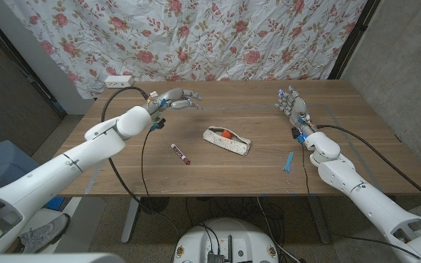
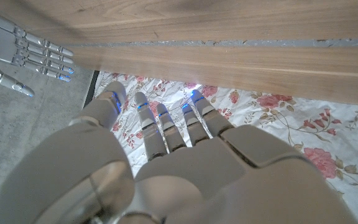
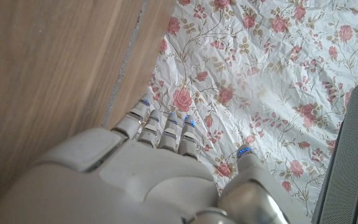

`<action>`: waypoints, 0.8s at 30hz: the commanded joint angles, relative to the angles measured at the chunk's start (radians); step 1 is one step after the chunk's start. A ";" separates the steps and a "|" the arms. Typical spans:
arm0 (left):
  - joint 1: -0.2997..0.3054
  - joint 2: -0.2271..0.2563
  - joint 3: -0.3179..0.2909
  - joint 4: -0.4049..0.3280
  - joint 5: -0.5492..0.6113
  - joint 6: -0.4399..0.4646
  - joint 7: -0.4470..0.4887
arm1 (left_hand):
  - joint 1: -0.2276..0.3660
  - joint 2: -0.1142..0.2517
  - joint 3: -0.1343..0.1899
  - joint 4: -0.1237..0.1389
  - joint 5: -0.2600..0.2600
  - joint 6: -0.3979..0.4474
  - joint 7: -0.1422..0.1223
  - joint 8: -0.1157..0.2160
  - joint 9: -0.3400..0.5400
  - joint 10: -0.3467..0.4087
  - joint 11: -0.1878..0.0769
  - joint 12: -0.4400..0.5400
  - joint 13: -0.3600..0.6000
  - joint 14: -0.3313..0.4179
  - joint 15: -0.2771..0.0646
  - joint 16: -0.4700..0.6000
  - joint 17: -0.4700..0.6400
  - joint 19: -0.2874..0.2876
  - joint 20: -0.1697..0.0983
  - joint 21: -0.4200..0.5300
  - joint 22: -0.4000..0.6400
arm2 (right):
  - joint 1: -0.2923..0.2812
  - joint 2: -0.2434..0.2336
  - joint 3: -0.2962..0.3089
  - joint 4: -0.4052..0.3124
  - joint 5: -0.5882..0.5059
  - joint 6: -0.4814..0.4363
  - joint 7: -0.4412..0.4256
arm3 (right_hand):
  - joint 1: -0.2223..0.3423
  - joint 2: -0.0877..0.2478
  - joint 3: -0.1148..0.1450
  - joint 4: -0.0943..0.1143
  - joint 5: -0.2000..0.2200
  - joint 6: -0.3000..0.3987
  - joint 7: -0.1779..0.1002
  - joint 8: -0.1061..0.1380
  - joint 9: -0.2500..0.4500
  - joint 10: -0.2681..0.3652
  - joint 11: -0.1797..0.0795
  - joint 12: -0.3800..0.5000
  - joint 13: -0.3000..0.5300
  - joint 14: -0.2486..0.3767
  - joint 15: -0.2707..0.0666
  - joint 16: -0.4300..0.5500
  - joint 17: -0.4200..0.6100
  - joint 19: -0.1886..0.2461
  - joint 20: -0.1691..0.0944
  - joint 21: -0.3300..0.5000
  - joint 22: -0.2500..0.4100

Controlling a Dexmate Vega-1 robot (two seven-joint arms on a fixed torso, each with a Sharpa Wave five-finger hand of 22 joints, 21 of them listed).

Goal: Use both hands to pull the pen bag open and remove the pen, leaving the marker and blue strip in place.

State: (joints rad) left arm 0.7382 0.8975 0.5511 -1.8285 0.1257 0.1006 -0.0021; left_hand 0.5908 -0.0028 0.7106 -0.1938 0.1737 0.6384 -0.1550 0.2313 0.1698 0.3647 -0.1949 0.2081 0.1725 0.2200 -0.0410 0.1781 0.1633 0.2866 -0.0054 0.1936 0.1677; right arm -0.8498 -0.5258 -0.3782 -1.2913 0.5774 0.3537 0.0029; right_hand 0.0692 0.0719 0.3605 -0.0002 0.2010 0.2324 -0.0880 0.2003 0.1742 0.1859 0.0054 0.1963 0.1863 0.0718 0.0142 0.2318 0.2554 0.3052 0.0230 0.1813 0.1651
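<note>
A white pen bag [image 1: 227,141] lies at the middle of the wooden table [image 1: 218,168], with something red-orange showing at its open end. A marker [image 1: 180,153] with red ends lies left of the bag. A blue strip [image 1: 289,162] lies to the bag's right. My left hand [image 1: 172,101] hovers at the back left of the table, fingers spread and holding nothing; its palm shows in the left wrist view as my left hand [image 2: 166,162]. My right hand [image 1: 292,104] stands at the back right, fingers apart and empty, also seen as my right hand [image 3: 148,168]. Both hands are well away from the bag.
A white power strip [image 1: 119,81] sits at the table's back left corner. A floral cloth [image 1: 196,36] hangs behind the table. Cables trail from both arms over the tabletop. In the left wrist view the right hand [image 2: 23,53] shows far off.
</note>
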 commanded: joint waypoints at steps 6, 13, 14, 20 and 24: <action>-0.046 0.012 0.058 -0.085 0.262 0.086 -0.060 | 0.055 -0.016 -0.021 0.003 0.002 0.058 -0.003 -0.003 0.005 0.043 -0.002 0.000 0.002 0.040 -0.093 0.007 0.001 0.035 -0.002 0.009 0.005 | -0.004 -0.004 0.000 -0.002 0.001 -0.010 -0.003 | -0.002 0.013 0.005 -0.012 0.000 0.014 0.000 0.006 0.006 0.008 -0.003 0.003 0.002 0.005 -0.007 -0.004 -0.002 0.006 -0.011 0.006 0.002; -0.062 0.004 0.083 -0.116 0.354 0.121 -0.099 | 0.076 -0.022 -0.031 0.004 0.001 0.085 0.002 -0.004 0.005 0.059 -0.001 0.000 0.002 0.053 -0.090 0.007 0.001 0.041 -0.002 0.008 0.005 | -0.008 -0.008 0.001 -0.004 0.006 -0.013 0.004 | 0.002 0.015 0.007 -0.016 0.000 0.016 -0.001 0.005 0.006 0.009 -0.002 0.003 0.002 0.005 -0.007 -0.004 -0.003 0.005 -0.011 0.006 0.002; -0.065 0.004 0.088 -0.116 0.368 0.114 -0.100 | 0.079 -0.023 -0.033 0.005 0.001 0.089 0.002 -0.004 0.005 0.063 -0.001 0.001 0.002 0.054 -0.090 0.007 0.001 0.042 -0.002 0.008 0.005 | -0.008 -0.009 0.001 -0.004 0.008 -0.014 0.005 | 0.002 0.016 0.007 -0.017 0.000 0.017 -0.001 0.005 0.006 0.009 -0.002 0.003 0.002 0.005 -0.007 -0.004 -0.003 0.005 -0.011 0.006 0.002; -0.076 -0.007 0.108 -0.132 0.448 0.125 -0.127 | 0.101 -0.032 -0.048 0.006 0.001 0.118 0.003 -0.008 0.005 0.086 0.000 0.002 0.002 0.091 -0.091 0.013 0.002 0.058 -0.007 0.011 0.006 | -0.009 -0.004 0.002 0.005 0.015 -0.007 0.015 | 0.003 0.017 0.007 -0.019 -0.001 0.022 -0.004 0.005 0.006 0.011 -0.004 0.003 0.002 0.005 -0.008 -0.004 -0.004 0.006 -0.011 0.006 0.002; -0.079 -0.016 0.114 -0.152 0.491 0.149 -0.157 | 0.115 -0.039 -0.059 0.007 0.001 0.133 -0.002 -0.011 0.005 0.095 0.000 0.000 0.002 0.107 -0.095 0.013 0.002 0.065 -0.014 0.011 0.006 | -0.008 -0.005 0.001 0.007 0.015 -0.005 0.020 | 0.004 0.018 0.007 -0.020 -0.001 0.025 -0.005 0.005 0.006 0.011 -0.003 0.003 0.002 0.006 -0.006 -0.004 -0.004 0.006 -0.010 0.006 0.002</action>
State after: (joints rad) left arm 0.6776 0.8989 0.6336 -1.9358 0.4832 0.2050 -0.0996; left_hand 0.6914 -0.0379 0.6595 -0.1895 0.1738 0.7598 -0.1555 0.2243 0.1698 0.4464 -0.1945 0.2081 0.1725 0.3130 -0.0411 0.1851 0.1634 0.3405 -0.0164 0.1998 0.1701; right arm -0.8559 -0.5304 -0.3774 -1.2916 0.5848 0.3443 0.0091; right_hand 0.0753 0.0780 0.3672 -0.0126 0.2010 0.2484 -0.0934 0.2003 0.1741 0.1931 -0.0019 0.1963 0.1863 0.0717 0.0143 0.2318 0.2507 0.3050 0.0159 0.1813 0.1650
